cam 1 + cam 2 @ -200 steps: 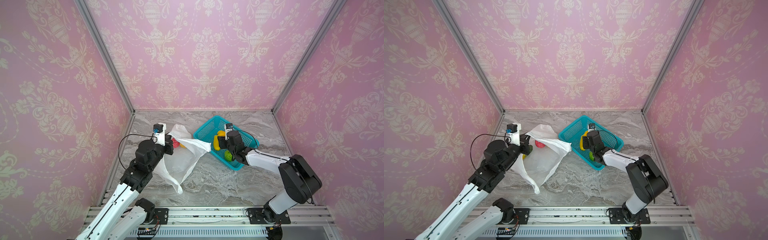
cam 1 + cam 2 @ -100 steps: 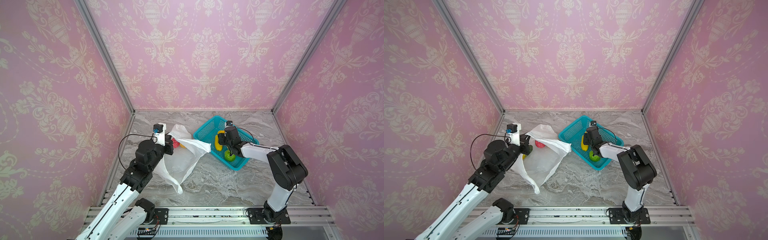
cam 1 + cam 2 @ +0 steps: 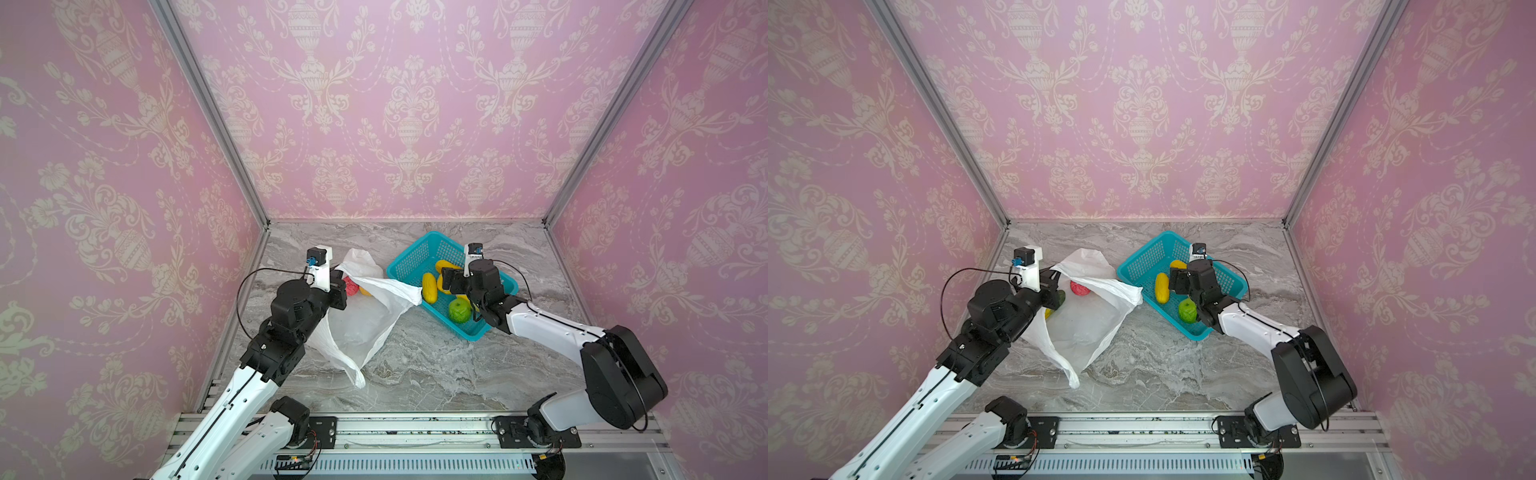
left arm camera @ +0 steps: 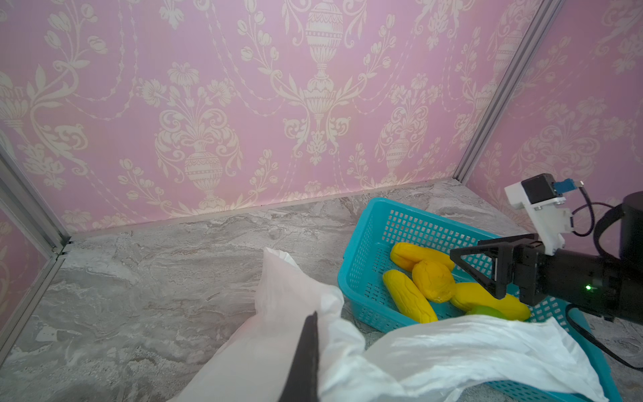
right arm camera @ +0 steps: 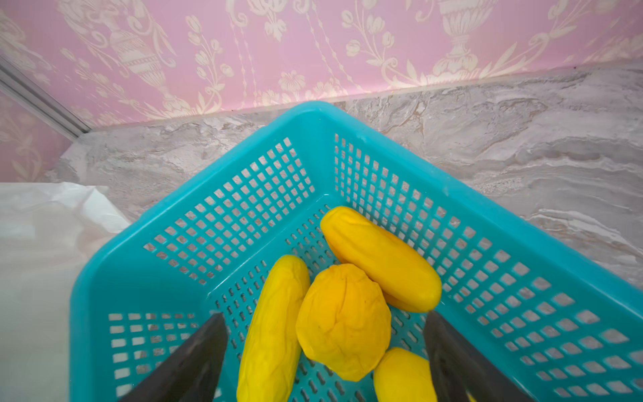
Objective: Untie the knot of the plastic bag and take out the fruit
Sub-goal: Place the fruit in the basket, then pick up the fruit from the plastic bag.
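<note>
The white plastic bag [image 3: 365, 320] [image 3: 1088, 324] lies open-mouthed on the marble floor, left of the basket. My left gripper [image 3: 338, 286] [image 4: 315, 315] is shut on the bag's rim [image 4: 295, 289], holding it up. A red fruit [image 3: 351, 286] [image 3: 1080, 288] and a yellow piece [image 3: 366, 291] show inside the mouth. The knot is out of view. My right gripper [image 3: 446, 280] [image 5: 323, 318] hangs open over the basket. A round yellow fruit [image 5: 342, 320] lies loose between its fingers, among yellow oblong ones [image 5: 275, 330] [image 3: 429, 287]. A green fruit [image 3: 459, 311] lies nearer the front.
The teal mesh basket [image 3: 409, 264] [image 3: 1138, 257] [image 5: 208, 195] stands at the back right, its corner touching the bag's edge. Pink walls close in the back and both sides. Bare marble floor [image 3: 436, 365] stretches in front of bag and basket.
My right gripper's jaws have spread wide over the basket, with the round yellow fruit now loose between them. The left gripper and the bag have not moved.
</note>
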### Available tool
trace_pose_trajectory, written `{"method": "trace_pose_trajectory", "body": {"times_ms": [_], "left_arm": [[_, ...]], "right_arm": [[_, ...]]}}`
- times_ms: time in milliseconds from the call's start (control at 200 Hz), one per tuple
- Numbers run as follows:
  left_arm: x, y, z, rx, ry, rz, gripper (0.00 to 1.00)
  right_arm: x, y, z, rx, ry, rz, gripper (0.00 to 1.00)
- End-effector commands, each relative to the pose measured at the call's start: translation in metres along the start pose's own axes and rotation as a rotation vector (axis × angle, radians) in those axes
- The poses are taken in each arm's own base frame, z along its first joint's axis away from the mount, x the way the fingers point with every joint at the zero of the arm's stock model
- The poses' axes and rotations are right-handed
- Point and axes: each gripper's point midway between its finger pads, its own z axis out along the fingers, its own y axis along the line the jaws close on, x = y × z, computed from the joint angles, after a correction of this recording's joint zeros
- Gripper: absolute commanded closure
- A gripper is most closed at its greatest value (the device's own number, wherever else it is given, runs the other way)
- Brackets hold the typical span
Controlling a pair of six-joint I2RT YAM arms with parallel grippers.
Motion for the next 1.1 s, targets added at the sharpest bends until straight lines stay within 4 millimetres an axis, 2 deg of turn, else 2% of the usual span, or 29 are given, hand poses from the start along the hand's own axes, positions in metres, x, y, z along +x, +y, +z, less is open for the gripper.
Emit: {"method": "trace_pose_trajectory", "body": {"times_ms": [0,160,300,465,605,756,921,1096], "left_arm": [[0.001,-0.001,0.001,0.000,-0.005,-0.007,1.00],[0.002,-0.001,0.002,0.000,-0.003,-0.008,1.00],[0.002,0.000,0.002,-0.004,-0.005,-0.009,1.00],[0.001,0.000,0.002,-0.006,-0.006,-0.008,1.00],[0.002,0.000,0.002,-0.003,-0.003,-0.007,1.00],[0.001,-0.001,0.001,-0.003,-0.008,-0.008,1.00],[0.003,-0.001,0.003,-0.003,-0.001,-0.008,1.00],[0.002,-0.002,0.002,0.003,-0.002,-0.009,1.00]], "right_arm": [[-0.010,0.016,-0.026,-0.064,-0.057,-0.051,0.11],[-0.029,0.044,-0.076,-0.182,-0.180,-0.118,0.23],[-0.037,0.089,-0.129,-0.375,-0.297,-0.239,0.32],[-0.024,0.144,-0.179,-0.576,-0.375,-0.405,0.37],[-0.003,0.186,-0.201,-0.698,-0.387,-0.544,0.38],[0.023,0.224,-0.199,-0.789,-0.337,-0.644,0.37],[0.047,0.253,-0.169,-0.808,-0.257,-0.670,0.37],[0.068,0.272,-0.127,-0.755,-0.179,-0.695,0.39]]}}
